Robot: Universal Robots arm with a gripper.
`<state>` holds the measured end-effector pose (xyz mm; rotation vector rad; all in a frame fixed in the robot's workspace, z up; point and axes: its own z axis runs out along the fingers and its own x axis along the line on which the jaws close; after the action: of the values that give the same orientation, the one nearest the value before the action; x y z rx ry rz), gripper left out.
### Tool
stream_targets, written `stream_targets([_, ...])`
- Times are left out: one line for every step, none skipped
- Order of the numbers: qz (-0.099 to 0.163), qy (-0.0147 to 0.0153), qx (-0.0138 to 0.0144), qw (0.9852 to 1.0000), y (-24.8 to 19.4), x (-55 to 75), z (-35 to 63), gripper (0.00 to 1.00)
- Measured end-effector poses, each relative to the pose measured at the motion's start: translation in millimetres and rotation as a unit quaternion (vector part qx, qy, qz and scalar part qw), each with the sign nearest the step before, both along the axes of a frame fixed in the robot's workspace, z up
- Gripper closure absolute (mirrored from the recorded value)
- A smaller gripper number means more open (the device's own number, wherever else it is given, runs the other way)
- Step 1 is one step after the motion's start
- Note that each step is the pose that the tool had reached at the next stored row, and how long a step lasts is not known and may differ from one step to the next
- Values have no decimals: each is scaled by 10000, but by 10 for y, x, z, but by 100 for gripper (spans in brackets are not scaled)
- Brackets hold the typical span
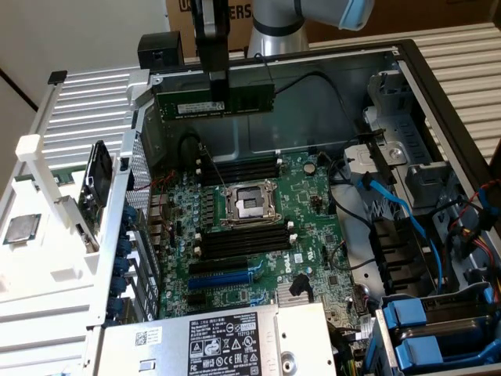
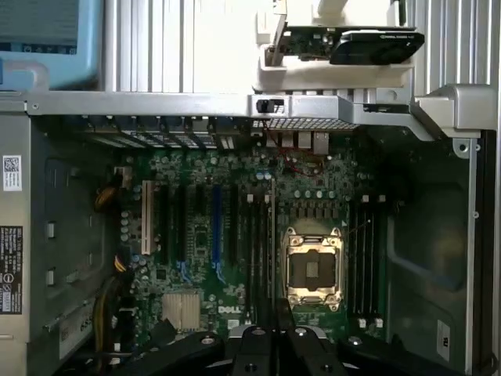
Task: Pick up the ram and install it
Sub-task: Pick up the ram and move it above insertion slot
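Observation:
The ram (image 1: 243, 100) is a long green stick with a white label. It hangs level in the air above the far end of the open computer case (image 1: 407, 86). My gripper (image 1: 218, 92) comes down from above and is shut on it near its middle. Below lies the green motherboard (image 1: 313, 235) with the CPU socket (image 1: 249, 202) and black memory slots on both sides of it (image 1: 239, 168) (image 1: 243, 239). In the wrist view my gripper (image 2: 274, 348) looks down on the motherboard (image 2: 196, 258), the socket (image 2: 311, 270) and the memory slots (image 2: 254, 251).
A blue expansion slot (image 1: 223, 278) and a labelled power supply (image 1: 219, 341) lie at the near end. Blue cables (image 1: 391, 207) and drive bays (image 1: 423, 329) fill the exterior view's right. A white frame holding a graphics card (image 1: 98, 184) and a loose processor chip (image 1: 22, 229) stand at the left.

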<state>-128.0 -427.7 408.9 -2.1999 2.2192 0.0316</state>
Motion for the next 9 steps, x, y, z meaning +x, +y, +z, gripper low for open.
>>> stream_targets([0,0,-2,10000,15,93,-23,88])
stream_targets([0,-1,-3,10000,26,182,-49,88])
stream_targets([0,-3,-2,10000,28,222,-80,88])
stream_targets([0,-6,-2,10000,28,224,-96,88])
stream_targets([0,-8,-2,10000,28,224,-113,88])
stream_targets([0,-12,-2,10000,28,224,-131,88])
stream_targets([0,-19,-1,10000,28,224,-146,88])
stream_targets([0,-25,0,10000,28,224,-164,88])
stream_targets([0,-31,0,10000,27,224,-182,88])
